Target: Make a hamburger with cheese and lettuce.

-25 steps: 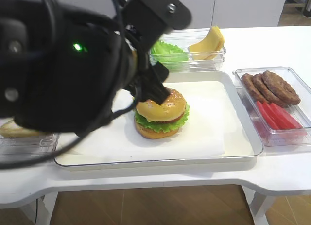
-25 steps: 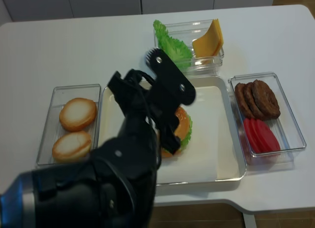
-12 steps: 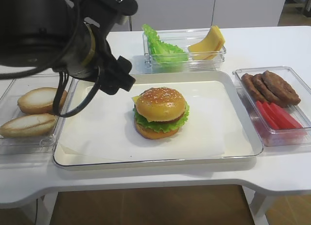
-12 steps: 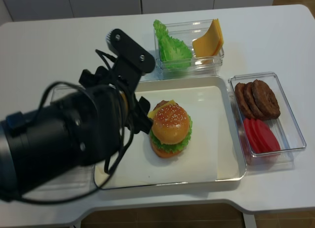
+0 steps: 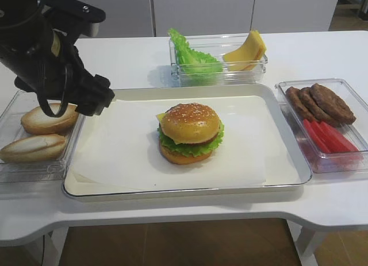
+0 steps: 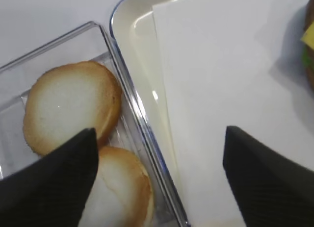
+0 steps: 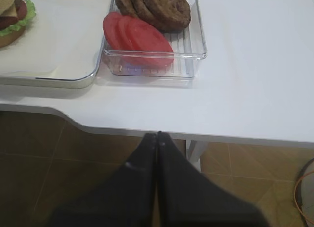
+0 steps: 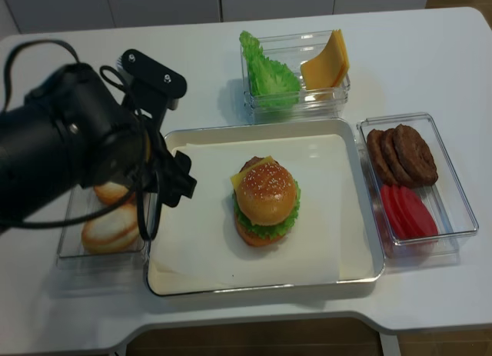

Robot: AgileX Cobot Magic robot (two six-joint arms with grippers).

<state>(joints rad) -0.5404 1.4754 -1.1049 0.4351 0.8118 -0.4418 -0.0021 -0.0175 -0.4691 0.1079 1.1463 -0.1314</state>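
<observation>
The hamburger [image 5: 190,131] stands whole in the middle of the paper-lined tray [image 5: 290,145], sesame bun on top. A yellow corner of the cheese [image 5: 161,116] pokes out under the top bun, and the lettuce [image 5: 192,147] frills out above the bottom bun. My left gripper [image 6: 159,138] is open and empty, hovering over the seam between the tray and the bun box, well left of the hamburger [image 8: 266,201]. My right gripper [image 7: 157,136] is shut on nothing, hanging off the table's front edge near the tomato box.
Two loose bun halves [image 5: 43,119] lie in a clear box at the left. A back container holds a lettuce bunch [image 5: 192,56] and stacked cheese slices [image 5: 248,49]. On the right, a box holds patties [image 5: 322,102] and tomato slices [image 5: 328,137].
My left arm has pulled back to the left, away from the hamburger, leaving it uncovered. It now sits over the bun box's edge.
</observation>
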